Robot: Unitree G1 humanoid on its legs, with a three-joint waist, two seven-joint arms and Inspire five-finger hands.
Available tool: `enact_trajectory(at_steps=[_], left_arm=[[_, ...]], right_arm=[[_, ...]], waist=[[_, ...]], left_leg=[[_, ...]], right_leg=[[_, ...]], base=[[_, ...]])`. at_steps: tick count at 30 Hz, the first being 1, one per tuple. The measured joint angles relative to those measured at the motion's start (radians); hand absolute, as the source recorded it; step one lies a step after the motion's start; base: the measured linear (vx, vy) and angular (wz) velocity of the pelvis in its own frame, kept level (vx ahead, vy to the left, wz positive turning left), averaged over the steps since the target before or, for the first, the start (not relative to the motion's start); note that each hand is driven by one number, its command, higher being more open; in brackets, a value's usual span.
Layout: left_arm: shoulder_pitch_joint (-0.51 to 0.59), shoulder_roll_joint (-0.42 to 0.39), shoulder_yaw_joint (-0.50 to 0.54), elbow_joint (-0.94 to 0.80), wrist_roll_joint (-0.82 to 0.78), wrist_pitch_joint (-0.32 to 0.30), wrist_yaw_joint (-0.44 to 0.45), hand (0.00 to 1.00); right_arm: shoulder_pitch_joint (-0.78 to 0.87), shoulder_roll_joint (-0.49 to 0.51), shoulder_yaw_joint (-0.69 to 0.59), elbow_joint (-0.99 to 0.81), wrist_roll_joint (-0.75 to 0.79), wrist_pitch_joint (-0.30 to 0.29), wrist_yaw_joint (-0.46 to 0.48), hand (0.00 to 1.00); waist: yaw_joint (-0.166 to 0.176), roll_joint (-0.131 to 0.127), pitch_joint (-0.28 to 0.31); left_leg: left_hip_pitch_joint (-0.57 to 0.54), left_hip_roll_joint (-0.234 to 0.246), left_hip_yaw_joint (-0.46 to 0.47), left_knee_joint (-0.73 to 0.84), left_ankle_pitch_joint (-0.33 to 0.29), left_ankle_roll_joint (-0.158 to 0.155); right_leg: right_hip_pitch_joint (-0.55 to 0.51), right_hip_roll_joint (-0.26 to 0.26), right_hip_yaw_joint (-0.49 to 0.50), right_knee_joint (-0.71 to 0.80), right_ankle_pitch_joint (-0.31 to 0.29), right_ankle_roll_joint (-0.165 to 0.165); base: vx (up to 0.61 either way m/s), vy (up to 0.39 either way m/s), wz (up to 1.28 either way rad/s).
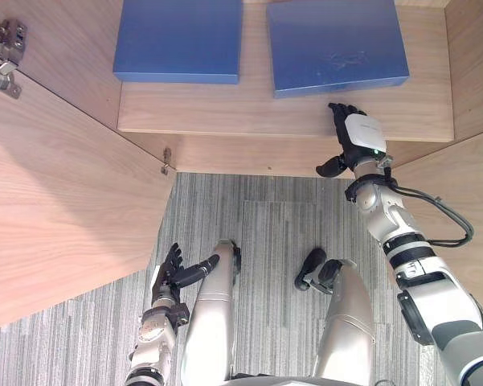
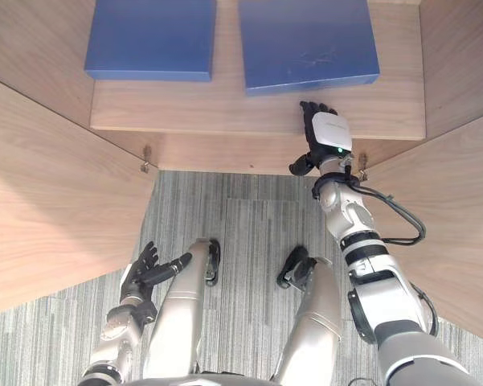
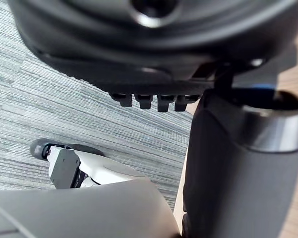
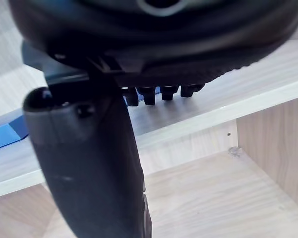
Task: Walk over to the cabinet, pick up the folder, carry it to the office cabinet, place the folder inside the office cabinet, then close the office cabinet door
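Office cabinet shelf (image 1: 225, 108): folder (image 1: 337, 44), right hand (image 1: 362, 133)

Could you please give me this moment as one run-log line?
right hand: open, above shelf edge, just short of right blue folder | left hand: open, low at side | cabinet doors: open

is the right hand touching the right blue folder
Apart. The left eye view shows a strip of bare shelf between the right hand and the front edge of the right blue folder.
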Motion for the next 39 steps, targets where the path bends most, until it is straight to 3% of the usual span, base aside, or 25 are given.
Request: enact_trajectory(at_steps=[13, 27, 32, 34, 39], left_arm=[[-0.002, 0.012, 0.008, -0.010, -0.014, 0.001, 0.006, 1.00], [-0.003, 0.010, 0.013, -0.011, -0.018, 0.002, 0.003, 1.00], [-0.006, 0.007, 0.017, -0.011, -0.018, 0.008, 0.004, 1.00], [-0.006, 0.005, 0.019, -0.011, -0.018, 0.012, 0.008, 1.00], [-0.002, -0.004, 0.016, 0.004, -0.016, 0.042, 0.010, 1.00]], right_arm=[[-0.198, 0.024, 0.124, 0.074, 0.084, 0.037, 0.051, 1.00], [-0.311, 0.086, 0.129, 0.178, 0.279, 0.047, 0.065, 1.00], [-0.314, 0.095, 0.123, 0.183, 0.280, 0.046, 0.067, 1.00], [-0.320, 0.108, 0.123, 0.199, 0.279, 0.045, 0.069, 1.00], [-0.320, 0.118, 0.124, 0.243, 0.275, 0.042, 0.113, 1.00]], waist=[[-0.003, 0.015, 0.013], [0.000, 0.019, 0.014], [0.003, 0.021, 0.013], [0.006, 0.022, 0.012], [0.014, 0.021, 0.012]], left_leg=[[-0.022, 0.008, -0.002, 0.006, -0.001, -0.003], [-0.028, 0.014, -0.027, 0.007, 0.007, -0.027], [-0.025, 0.021, -0.031, 0.002, 0.012, -0.035], [-0.011, 0.030, -0.030, -0.020, 0.018, -0.039], [0.074, 0.040, -0.021, -0.116, 0.048, -0.046]], right_leg=[[-0.025, 0.008, 0.001, 0.007, 0.000, -0.007], [-0.025, 0.012, -0.019, 0.025, -0.016, -0.016], [-0.024, 0.020, -0.024, 0.025, -0.019, -0.022], [-0.009, 0.034, -0.030, -0.002, -0.007, -0.039], [0.075, 0.059, -0.049, -0.096, 0.020, -0.043]], base=[[0.00, 0.018, -0.01], [-0.01, 0.000, 0.01], [0.00, 0.000, -0.01], [0.00, 0.016, -0.08], [0.03, 0.012, -0.02]])
